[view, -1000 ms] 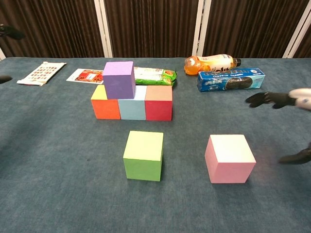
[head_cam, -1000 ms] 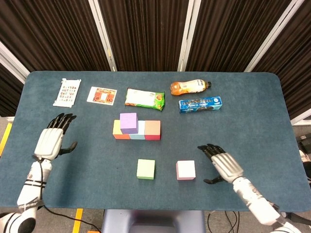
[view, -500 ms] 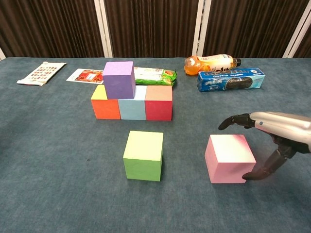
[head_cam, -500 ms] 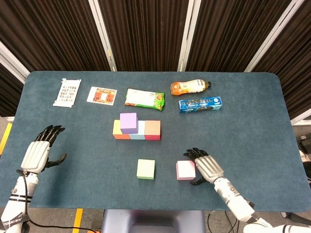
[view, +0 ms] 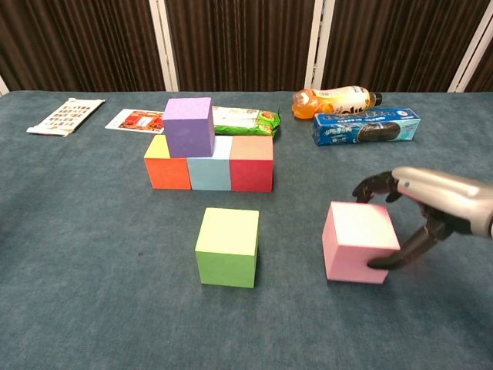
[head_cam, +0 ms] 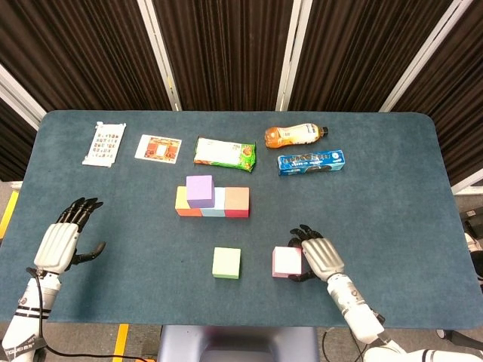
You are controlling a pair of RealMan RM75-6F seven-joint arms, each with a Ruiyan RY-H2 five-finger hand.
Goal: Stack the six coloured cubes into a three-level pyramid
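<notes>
Since half a second ago the right hand (view: 420, 212) has closed in on the pale pink cube (view: 359, 242), which has tilted and shifted slightly toward the desk's left side. The hand now grasps that cube, fingers curled over its far top edge and thumb pressed against its front face near the right. The pink cube sits near the front edge of the blue-felt desk (head_cam: 392, 204), right of centre.

Beside it, apart and toward the left, rests the light green cube (view: 228, 247), untouched. Further back, near the desk's middle, stands a row of three touching cubes: the orange cube with a yellow top (view: 167, 164), the pale blue cube (view: 210, 168) and the red cube with a tan top (view: 252, 164). The purple cube (view: 189, 126) sits on top, over the orange and blue ones.

The left hand (head_cam: 63, 242) hovers near the front left corner, released, fingers spread and holding nothing.

Along the back edge lie a white printed card (head_cam: 104, 143), a red-and-white packet (head_cam: 158, 148), a green snack wrapper (head_cam: 225, 152), an orange drink bottle (head_cam: 294, 135) on its side and a blue biscuit box (head_cam: 311, 161).
</notes>
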